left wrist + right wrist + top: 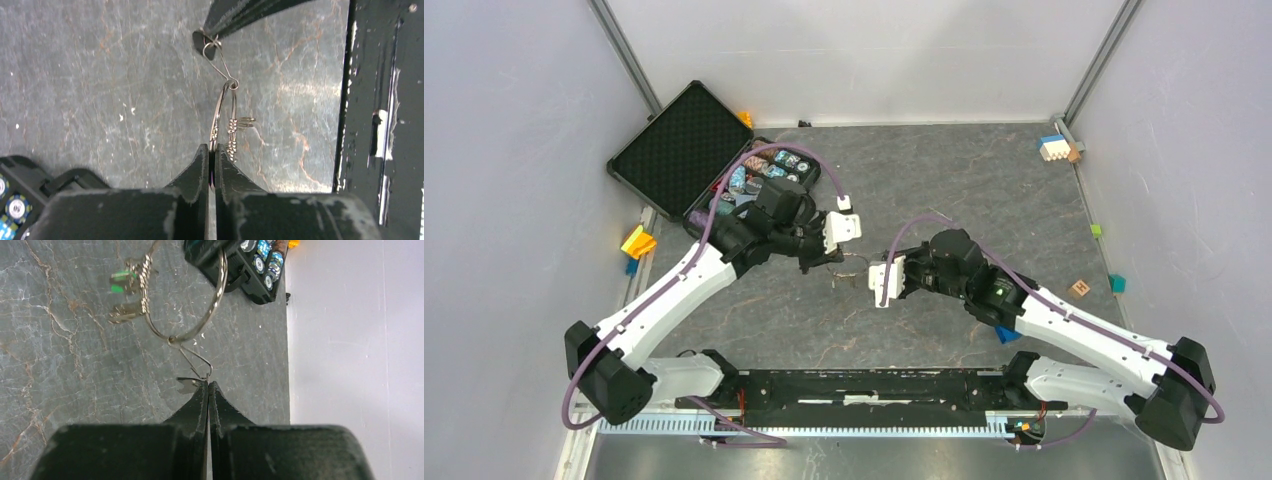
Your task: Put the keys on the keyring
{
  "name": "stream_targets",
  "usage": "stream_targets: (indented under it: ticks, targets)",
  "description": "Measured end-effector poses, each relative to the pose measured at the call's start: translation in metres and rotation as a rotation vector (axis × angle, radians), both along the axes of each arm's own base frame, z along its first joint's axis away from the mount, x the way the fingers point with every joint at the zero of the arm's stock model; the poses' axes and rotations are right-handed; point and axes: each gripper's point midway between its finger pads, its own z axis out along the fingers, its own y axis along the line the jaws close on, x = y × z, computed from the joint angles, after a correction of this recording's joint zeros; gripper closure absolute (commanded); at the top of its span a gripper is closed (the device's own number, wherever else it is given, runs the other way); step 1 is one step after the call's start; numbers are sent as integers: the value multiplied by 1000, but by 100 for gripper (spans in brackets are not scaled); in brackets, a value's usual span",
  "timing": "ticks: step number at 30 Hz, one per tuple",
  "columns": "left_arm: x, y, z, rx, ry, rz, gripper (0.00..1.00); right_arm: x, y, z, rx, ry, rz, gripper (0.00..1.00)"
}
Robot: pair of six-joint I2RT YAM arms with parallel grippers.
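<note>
1. Top external view: the two arms meet over the middle of the grey table (pixel 1024 210). The left gripper (pixel 827 263) reaches in from 10 o'clock and the right gripper (pixel 872 278) from 3 o'clock, with the keyring (pixel 849 272) strung between their tips as a thin glint well above the surface. An open black case (pixel 686 150) lies at 10 o'clock near the back-left corner. How the jaws stand is too small to read here
2. Left wrist view: the left gripper (pixel 214 151) has its fingers pressed together on the near edge of the keyring (pixel 218 112), which stands edge-on and runs toward 12 o'clock. A bunch of small brassy-silver keys (pixel 239 122) hangs on the ring just past the fingertips, on the 3 o'clock side. From the ring's far end a wire clip (pixel 220 62) leads up to 11 o'clock, where the tip of the right gripper (pixel 212 32) meets it. A small dark teardrop shape sits at that tip, and I cannot tell what it is
3. Right wrist view: the right gripper (pixel 208 385) is closed tight, pinching the end of the wire clip (pixel 196 357). A small silvery flat piece (pixel 186 385) pokes out at 9 o'clock of the tips. The clip hooks the keyring (pixel 212 310), seen here as an open loop rising toward 12 o'clock. The green key (pixel 120 282), blurred, hangs on the loop at 10 o'clock with small plain keys (pixel 125 314) just below it. The black case (pixel 260 270) is at 1 o'clock
</note>
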Motion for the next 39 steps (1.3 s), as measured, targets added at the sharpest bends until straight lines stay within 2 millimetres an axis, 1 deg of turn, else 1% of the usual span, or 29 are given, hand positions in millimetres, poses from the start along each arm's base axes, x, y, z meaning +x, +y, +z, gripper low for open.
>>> stream_targets:
  ticks: [3,6,9,12,17,19,26,28,32,35,39]
  targets:
    - [-5,10,-4,48,0,18,98,0,-1,-9,3,14,-3,96]
    - [-5,16,-1,63,-18,38,98,-4,1,-19,9,35,15,96]
    - [-5,19,9,48,-45,47,98,-10,2,-29,17,65,40,92]
    - [-6,21,20,22,-70,63,98,-15,3,-39,21,97,65,87]
    - [-6,18,41,-49,-100,90,98,-25,8,-53,13,154,110,79]
    - [-5,17,44,-62,-101,95,98,-27,9,-56,13,168,117,75]
    - [-4,16,45,-68,-103,103,98,-27,8,-53,28,167,115,66]
    - [-3,16,45,-69,-106,103,98,-26,6,-51,33,162,109,61]
    - [1,14,50,-87,-123,116,98,-21,0,-45,52,150,82,48]
    - [7,9,54,-119,-135,131,98,-12,-11,-32,88,125,37,40]
    - [10,0,44,-146,-89,141,98,1,-35,-10,158,76,-47,33]
